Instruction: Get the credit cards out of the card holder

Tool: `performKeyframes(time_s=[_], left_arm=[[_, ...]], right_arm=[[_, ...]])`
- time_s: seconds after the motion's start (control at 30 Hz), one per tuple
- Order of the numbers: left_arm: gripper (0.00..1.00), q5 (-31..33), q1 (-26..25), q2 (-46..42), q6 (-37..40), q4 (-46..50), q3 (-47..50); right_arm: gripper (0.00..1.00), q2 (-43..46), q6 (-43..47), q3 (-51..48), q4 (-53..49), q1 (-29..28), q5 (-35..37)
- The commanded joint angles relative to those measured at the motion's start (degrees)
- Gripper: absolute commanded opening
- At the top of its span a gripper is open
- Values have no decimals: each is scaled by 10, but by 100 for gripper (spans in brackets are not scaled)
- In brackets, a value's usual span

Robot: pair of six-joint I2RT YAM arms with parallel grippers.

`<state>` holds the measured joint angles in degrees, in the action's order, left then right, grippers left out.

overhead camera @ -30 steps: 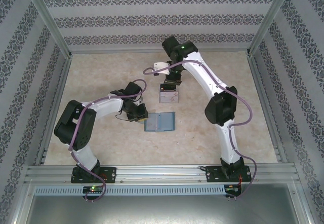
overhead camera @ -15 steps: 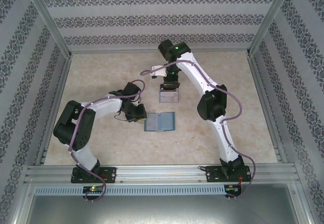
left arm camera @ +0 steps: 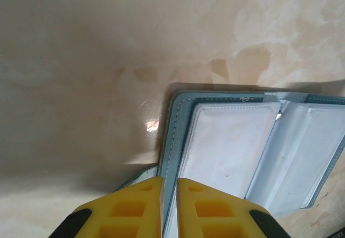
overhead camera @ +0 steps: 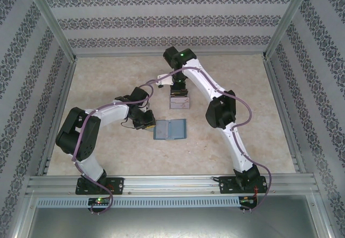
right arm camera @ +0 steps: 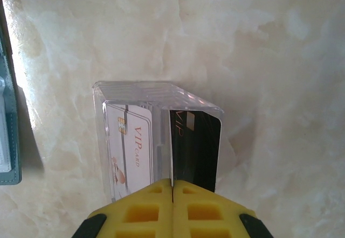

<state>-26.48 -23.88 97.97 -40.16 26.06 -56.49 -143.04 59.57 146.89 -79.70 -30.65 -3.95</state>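
Cards (right arm camera: pixel 129 149) are out of the holder (overhead camera: pixel 171 129) and stand in the clear tray (right arm camera: pixel 156 90): the pale card, marked VIP, is in the 6 o'clock half and the black card (right arm camera: pixel 195 146) in the 12 o'clock half, leaning a little.

In the top view the tray (overhead camera: pixel 179 103) sits near the middle of the table (overhead camera: pixel 242 135), and the holder lies just at its 6 o'clock, apart from it. The holder is open like a book, with its inner pockets up. In the left wrist view these pockets (left arm camera: pixel 237 152) look clear and whitish inside a teal stitched border.

The left gripper (overhead camera: pixel 151 125) is at the holder's 9 o'clock edge. Its yellow fingers (left arm camera: pixel 135 205) are slightly open over that teal edge, which shows in the narrow gap between them.

The right gripper (overhead camera: pixel 179 91) hangs at the tray's 12 o'clock side. Its jaws are pressed together with hardly a gap (right arm camera: pixel 172 183). A thin upright line between the two cards meets that gap, and I cannot tell whether it is pinched.

The tabletop is glossy beige with cloudy marbling. It carries a small glare spot (left arm camera: pixel 152 125) beside the holder and soft shadows under the tray. Walls (overhead camera: pixel 161 12) papered in pale bands with dark ornamental stripes close the table on three sides. Aluminium posts (overhead camera: pixel 52 22) rise at the far corners, and a metal rail (overhead camera: pixel 172 181) at 6 o'clock carries both arm bases.
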Motion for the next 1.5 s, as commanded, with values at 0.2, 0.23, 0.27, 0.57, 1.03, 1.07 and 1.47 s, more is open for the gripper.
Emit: performKeyframes(time_s=[0.2, 0.23, 0.27, 0.57, 1.03, 1.07, 1.47], left_arm=[[14, 3, 7, -16, -7, 0, 9], [14, 3, 7, -16, -6, 0, 9], [14, 3, 6, -16, -7, 0, 9], [14, 1, 7, -15, -8, -4, 12], [13, 3, 8, -17, -3, -16, 4], [13, 3, 8, -15, -2, -17, 3], [12, 7, 15, -6, 18, -8, -15]], right_arm=[[17, -17, -1, 17, 14, -4, 23], [19, -13, -5, 17, 23, -2, 25], [21, -9, -9, 16, 31, 0, 28], [30, 21, -18, -18, 58, 8, 38], [39, 143, -283, -187, 210, 15, -42], [45, 160, -329, -213, 236, 14, -41], [25, 297, -784, -456, 390, 9, -154]])
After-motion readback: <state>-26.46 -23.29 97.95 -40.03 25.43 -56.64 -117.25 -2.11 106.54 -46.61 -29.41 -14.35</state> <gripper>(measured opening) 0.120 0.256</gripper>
